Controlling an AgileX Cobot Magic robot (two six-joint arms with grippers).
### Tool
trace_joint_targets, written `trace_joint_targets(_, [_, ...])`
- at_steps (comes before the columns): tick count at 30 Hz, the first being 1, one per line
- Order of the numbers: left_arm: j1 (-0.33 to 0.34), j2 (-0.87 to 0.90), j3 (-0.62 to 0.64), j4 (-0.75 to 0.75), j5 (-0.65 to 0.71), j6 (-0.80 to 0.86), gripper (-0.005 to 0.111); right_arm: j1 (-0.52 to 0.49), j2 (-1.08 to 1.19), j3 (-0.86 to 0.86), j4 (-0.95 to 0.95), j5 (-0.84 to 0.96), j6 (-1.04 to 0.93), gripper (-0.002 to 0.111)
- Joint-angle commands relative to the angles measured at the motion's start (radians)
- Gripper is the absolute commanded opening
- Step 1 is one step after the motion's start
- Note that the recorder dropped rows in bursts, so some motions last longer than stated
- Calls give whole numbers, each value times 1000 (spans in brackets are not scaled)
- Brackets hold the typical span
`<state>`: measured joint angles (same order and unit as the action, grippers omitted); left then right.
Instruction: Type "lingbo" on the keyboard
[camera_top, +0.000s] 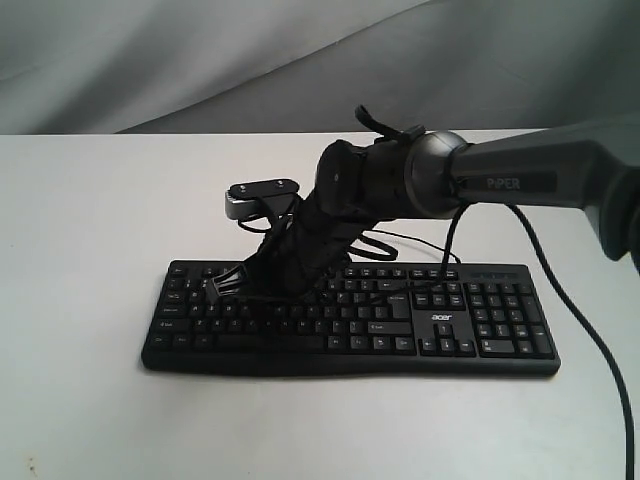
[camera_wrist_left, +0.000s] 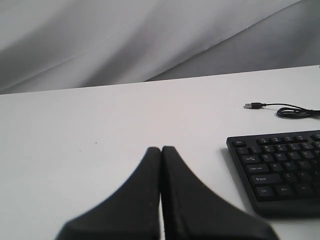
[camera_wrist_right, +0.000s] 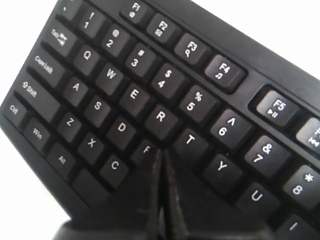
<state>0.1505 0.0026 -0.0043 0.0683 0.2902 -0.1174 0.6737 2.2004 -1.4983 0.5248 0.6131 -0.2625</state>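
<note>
The black keyboard (camera_top: 350, 335) with white legends and an acer logo lies across the middle of the white table (camera_top: 90, 250). My right arm reaches across it from the right. The right gripper (camera_top: 222, 286) is shut and empty, pointing down at the keyboard's left half. In the right wrist view the right gripper (camera_wrist_right: 161, 151) has its tips at the gap between the F and T keys of the keyboard (camera_wrist_right: 115, 80); touch cannot be told. My left gripper (camera_wrist_left: 161, 149) is shut and empty over bare table, beside the keyboard's (camera_wrist_left: 280, 170) short end. The exterior view does not show the left gripper.
The keyboard's thin black USB cable (camera_wrist_left: 295, 112) lies loose behind it, its plug (camera_wrist_left: 251, 105) unconnected on the table. The right arm's own black cable (camera_top: 590, 340) hangs down at the right of the keyboard. Grey cloth (camera_top: 200, 60) backs the table.
</note>
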Motion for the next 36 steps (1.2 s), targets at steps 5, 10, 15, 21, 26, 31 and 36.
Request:
trace_joint_targets(5, [2,-3,4,-8,-5,-4,1,3,-25,-5,-8,16,2,0])
trace_joint_targets(10, [2,-3,4,-8,-5,-4,1,3,-71,-5,-31,33,2,0])
trace_joint_targets(15, [2,-3,4,-8,-5,-4,1,3,-87,-4,-37,83,11,0])
trace_joint_targets(21, [2,-3,4,-8,-5,-4,1,3,-89,43,-80,75,70,0])
trace_joint_targets(26, [2,-3,4,-8,-5,-4,1,4,-89,50,-68,58,53,0])
trace_joint_targets(31, [2,-3,4,-8,-5,-4,1,4,-87,50,-35,49,17,0])
trace_joint_targets(36, [2,-3,4,-8,-5,-4,1,4,-87,50,-15,45,-3,0])
